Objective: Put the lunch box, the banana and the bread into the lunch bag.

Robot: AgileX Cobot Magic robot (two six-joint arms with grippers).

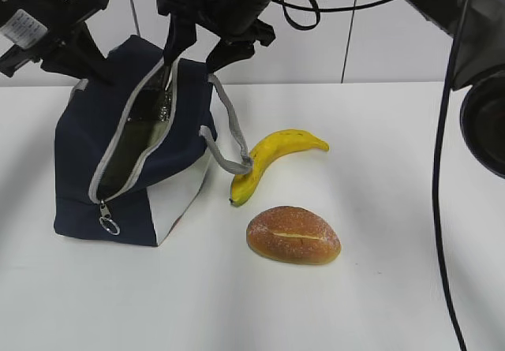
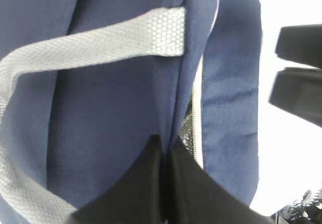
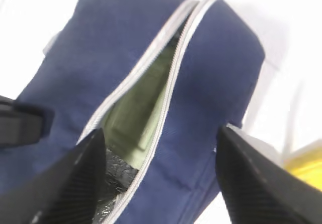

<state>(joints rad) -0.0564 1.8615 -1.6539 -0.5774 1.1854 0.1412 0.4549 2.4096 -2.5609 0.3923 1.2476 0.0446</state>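
The lunch bag (image 1: 118, 162) is the landmark here: it stands on the white table (image 1: 379, 304), toward the left side, its grey zipper (image 1: 130, 142) undone so the mouth gapes along the top.

At the bag's left upper edge, the left gripper (image 2: 165, 148) has its jaws pressed together, pinching a fold of the navy fabric right beside the zipper. A grey webbing handle (image 2: 100, 45) crosses the bag's side just above those jaws in the left wrist view.

Inside the bag, through the open mouth, the pale green lid of the lunch box (image 3: 138, 123) shows, lying down in the opening with the silvery lining beneath it.

Over the bag's top, toward its right end, the right gripper (image 3: 161, 178) hangs with its jaws spread wide, one on each side of the opening, with nothing between them but the bag's mouth.

To the right of the bag, the second handle (image 1: 229, 138) droops down onto the banana (image 1: 272, 158), which lies on the table just beside the bag's white end panel.

Farther right of the bag and nearer the camera, the bread (image 1: 293, 235) sits on the table, close to the banana's lower tip but apart from it.
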